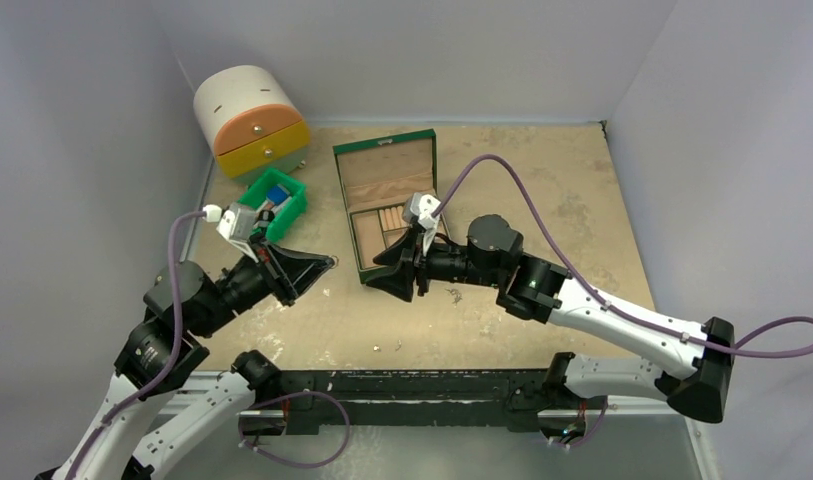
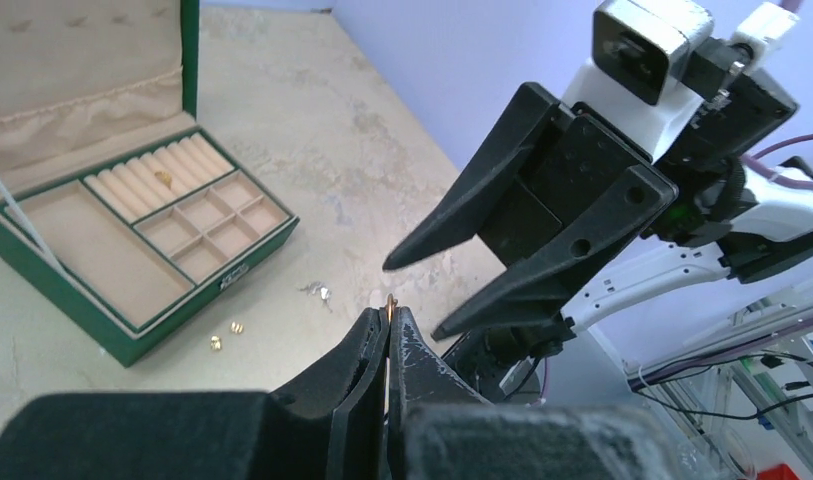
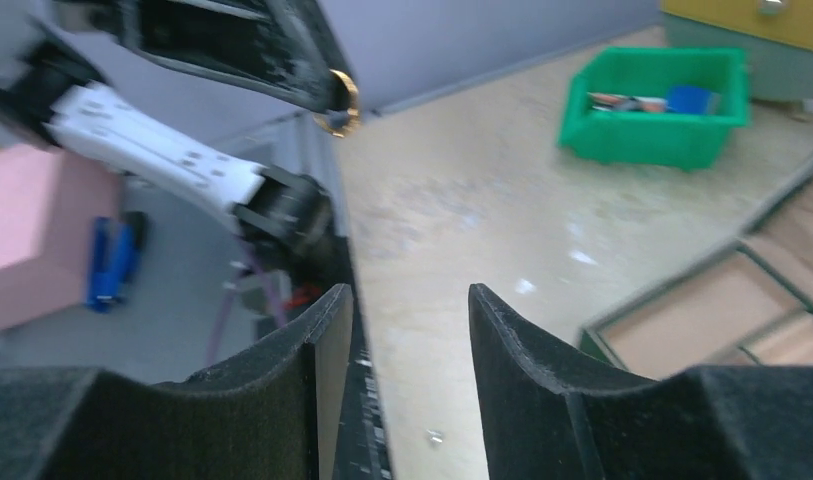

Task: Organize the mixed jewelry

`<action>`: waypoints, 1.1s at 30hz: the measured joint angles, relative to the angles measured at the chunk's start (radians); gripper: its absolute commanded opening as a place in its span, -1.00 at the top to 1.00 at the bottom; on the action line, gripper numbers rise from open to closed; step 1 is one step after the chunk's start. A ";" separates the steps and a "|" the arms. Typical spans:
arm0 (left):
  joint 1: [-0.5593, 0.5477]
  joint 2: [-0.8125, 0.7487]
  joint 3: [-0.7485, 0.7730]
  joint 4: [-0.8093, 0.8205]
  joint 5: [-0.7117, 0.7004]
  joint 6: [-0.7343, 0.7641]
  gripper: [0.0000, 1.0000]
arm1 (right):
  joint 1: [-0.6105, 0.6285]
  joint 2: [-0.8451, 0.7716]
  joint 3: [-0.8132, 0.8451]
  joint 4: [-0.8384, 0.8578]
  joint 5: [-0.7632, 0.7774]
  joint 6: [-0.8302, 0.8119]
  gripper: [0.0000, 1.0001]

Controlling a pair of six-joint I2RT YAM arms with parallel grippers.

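My left gripper (image 2: 390, 312) is shut on a small gold ring (image 2: 391, 302), held edge-on at the fingertips and raised above the table. The ring (image 3: 340, 100) also shows in the right wrist view, up at the left. My right gripper (image 3: 410, 290) is open and empty. It points at the left gripper (image 1: 327, 265), with a short gap between the tips. The open green jewelry box (image 2: 132, 330) has a gold piece (image 2: 163, 178) on its ring rolls. Two gold studs (image 2: 225, 335) and a silver piece (image 2: 320, 292) lie on the table in front of the box.
A green plastic bin (image 1: 279, 200) with blue and wooden bits stands left of the jewelry box (image 1: 387, 200). A round drawer unit (image 1: 250, 120) with orange and yellow drawers sits at the back left. Tiny pieces (image 1: 390, 347) lie near the table's front edge.
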 measured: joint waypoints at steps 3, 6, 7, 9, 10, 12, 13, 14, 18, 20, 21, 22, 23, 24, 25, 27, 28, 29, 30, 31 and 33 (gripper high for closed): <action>0.000 -0.036 -0.024 0.050 0.007 -0.008 1.00 | -0.008 0.014 0.000 0.084 -0.101 0.103 0.02; 0.000 -0.056 -0.041 0.111 0.029 -0.031 1.00 | -0.024 0.022 0.000 0.171 -0.182 0.197 0.04; 0.000 -0.058 -0.048 0.134 0.042 -0.043 1.00 | -0.028 0.025 0.000 0.201 -0.204 0.225 0.04; 0.000 -0.057 -0.061 0.173 0.070 -0.064 1.00 | -0.034 0.032 0.000 0.248 -0.232 0.274 0.05; 0.000 -0.056 -0.071 0.197 0.087 -0.080 1.00 | -0.037 0.037 0.001 0.269 -0.249 0.297 0.06; 0.000 -0.052 -0.092 0.243 0.123 -0.113 1.00 | -0.038 0.047 0.002 0.303 -0.270 0.336 0.07; 0.000 -0.050 -0.103 0.265 0.139 -0.128 1.00 | -0.038 0.051 0.002 0.314 -0.278 0.350 0.08; 0.000 -0.049 -0.110 0.280 0.152 -0.140 1.00 | -0.038 0.055 0.002 0.327 -0.283 0.367 0.09; 0.000 -0.048 -0.125 0.340 0.191 -0.182 1.00 | -0.038 0.060 -0.002 0.396 -0.288 0.436 0.12; 0.000 -0.048 -0.127 0.369 0.207 -0.200 1.00 | -0.038 0.058 -0.012 0.441 -0.287 0.466 0.13; 0.000 -0.048 -0.128 0.381 0.217 -0.207 1.00 | -0.038 0.057 -0.018 0.460 -0.286 0.479 0.14; 0.000 -0.048 -0.129 0.391 0.225 -0.210 1.00 | -0.038 0.056 -0.029 0.489 -0.286 0.496 0.15; 0.000 -0.047 -0.129 0.396 0.232 -0.212 1.00 | -0.038 0.056 -0.037 0.508 -0.286 0.508 0.17; 0.000 -0.045 -0.129 0.403 0.241 -0.216 1.00 | -0.038 0.056 -0.047 0.530 -0.286 0.523 0.18; 0.000 -0.042 -0.129 0.409 0.246 -0.219 1.00 | -0.038 0.056 -0.056 0.544 -0.286 0.534 0.20; 0.000 -0.038 -0.129 0.418 0.255 -0.226 1.00 | -0.038 0.056 -0.066 0.565 -0.286 0.550 0.24; 0.000 -0.036 -0.129 0.420 0.257 -0.228 1.00 | -0.038 0.056 -0.071 0.575 -0.286 0.558 0.25; 0.000 -0.035 -0.129 0.422 0.259 -0.231 1.00 | -0.038 0.056 -0.073 0.588 -0.286 0.567 0.26; 0.000 -0.035 -0.129 0.424 0.261 -0.232 1.00 | -0.038 0.056 -0.076 0.600 -0.286 0.572 0.27; 0.000 -0.035 -0.129 0.424 0.262 -0.234 1.00 | -0.038 0.056 -0.079 0.613 -0.286 0.577 0.27; 0.000 -0.035 -0.129 0.424 0.264 -0.235 1.00 | -0.038 0.056 -0.083 0.629 -0.286 0.584 0.28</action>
